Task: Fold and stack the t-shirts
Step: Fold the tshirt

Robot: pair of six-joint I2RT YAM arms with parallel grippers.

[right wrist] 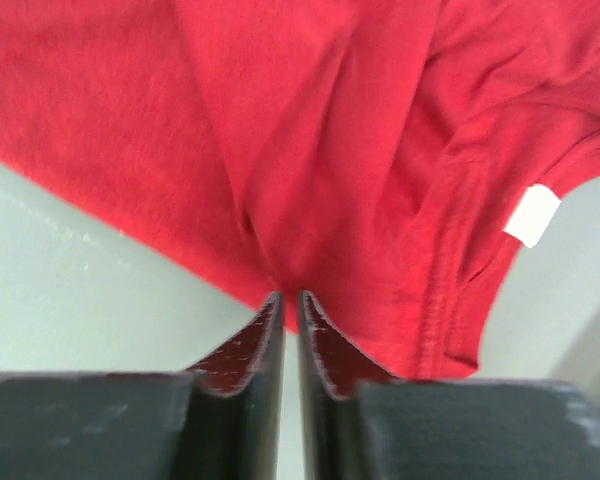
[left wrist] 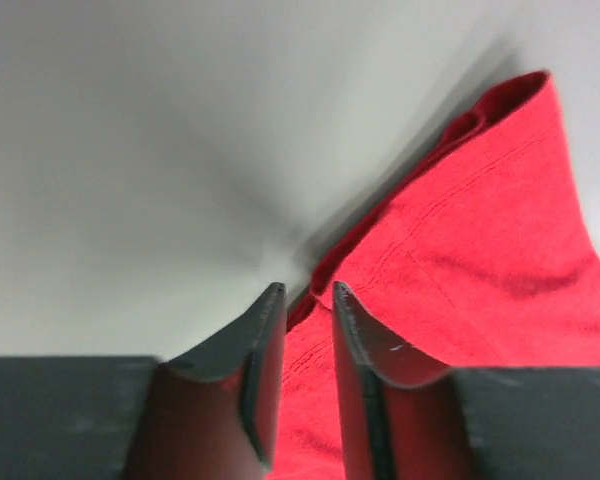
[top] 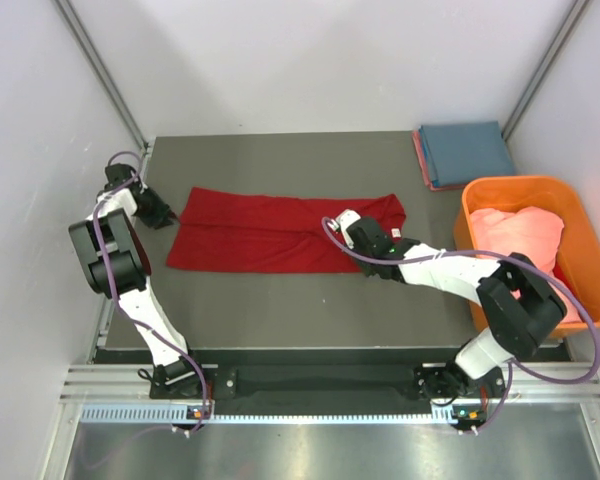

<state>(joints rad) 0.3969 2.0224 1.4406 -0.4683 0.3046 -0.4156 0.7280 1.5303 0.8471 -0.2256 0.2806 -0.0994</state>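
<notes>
Two arms bracket the red shirt (top: 260,232), which lies mid-table with its long axis running left to right. The right gripper (right wrist: 288,297) hovers empty over its near edge toward the right end. The left gripper (left wrist: 302,292), jaws narrowly apart, sits at the left end; whether it holds cloth cannot be told.

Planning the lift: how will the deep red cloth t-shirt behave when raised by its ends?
Probably floppy: the deep red cloth t-shirt bunches into folds at the right gripper. Its long middle would likely sag. It looks thin, so probably light.
</notes>
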